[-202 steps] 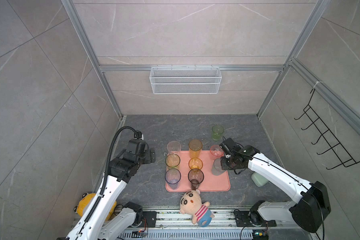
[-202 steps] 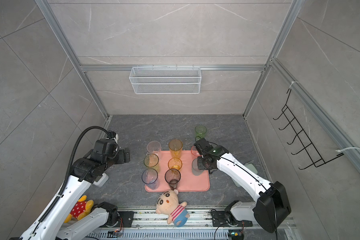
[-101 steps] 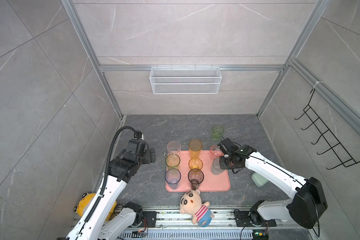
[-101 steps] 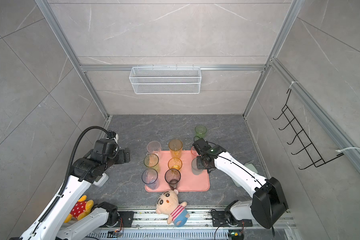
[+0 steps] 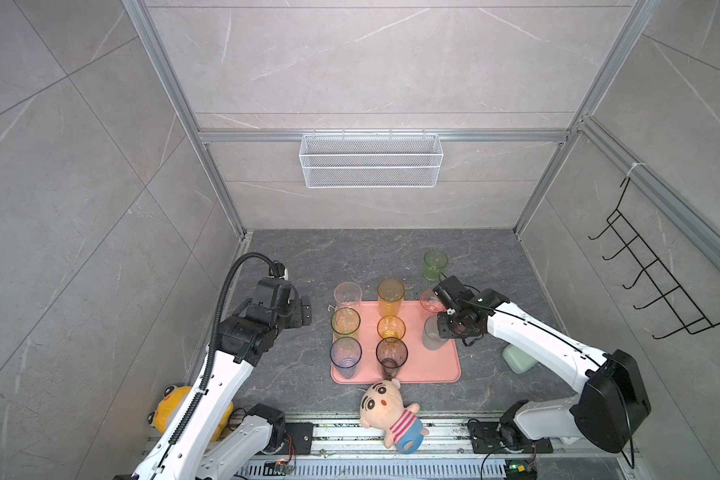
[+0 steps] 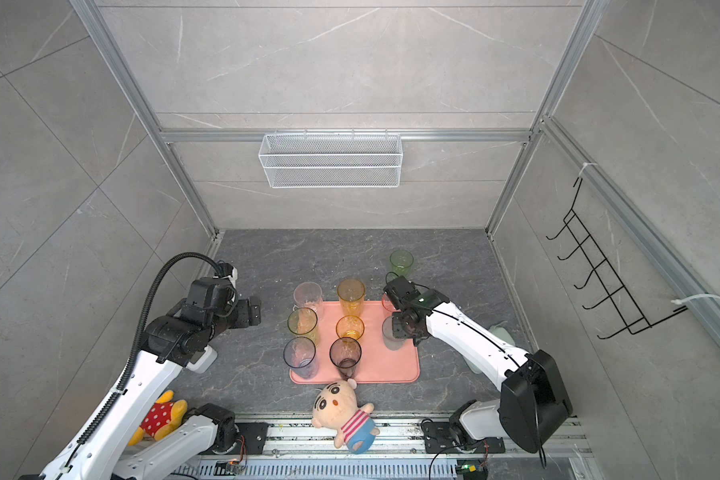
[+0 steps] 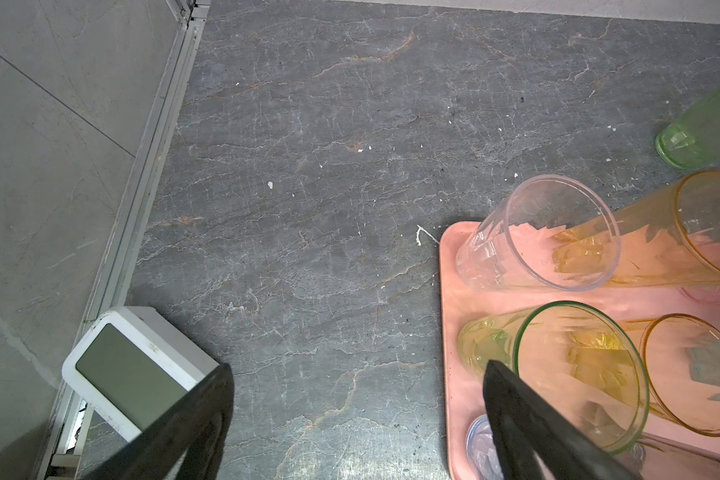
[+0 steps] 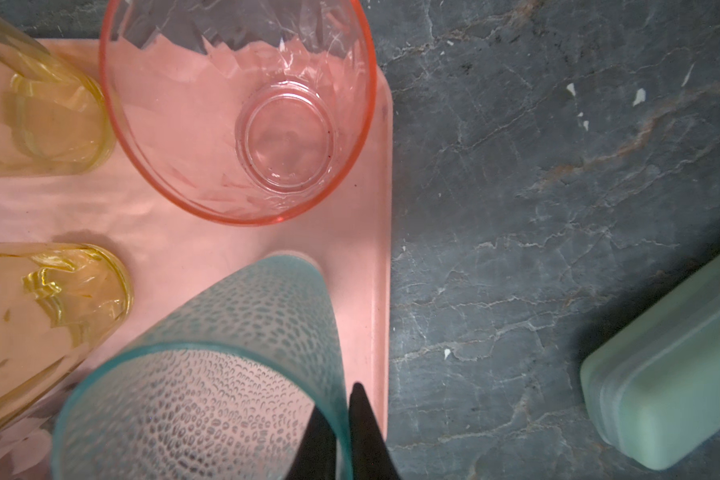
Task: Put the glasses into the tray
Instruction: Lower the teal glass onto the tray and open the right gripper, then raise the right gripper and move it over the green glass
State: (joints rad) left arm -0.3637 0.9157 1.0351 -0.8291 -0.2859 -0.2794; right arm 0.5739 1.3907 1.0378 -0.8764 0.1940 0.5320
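Grey stone tabletop [image 5: 350, 257], salmon tray [image 5: 437, 370] near its front edge.
Right gripper [image 8: 336, 399] pinches the teal tumbler [image 8: 242, 324] by its rim at the tray's right edge; left gripper [image 7: 357, 365] gapes wide; green tumbler [image 5: 435, 264] stands outside.

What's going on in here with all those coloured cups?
Two robot arms are at a pink tray of glasses. The right tool pinches the rim of a teal glass standing on the tray's right side. The left tool hangs open beside the tray, holding nothing. One green glass stands off the tray.
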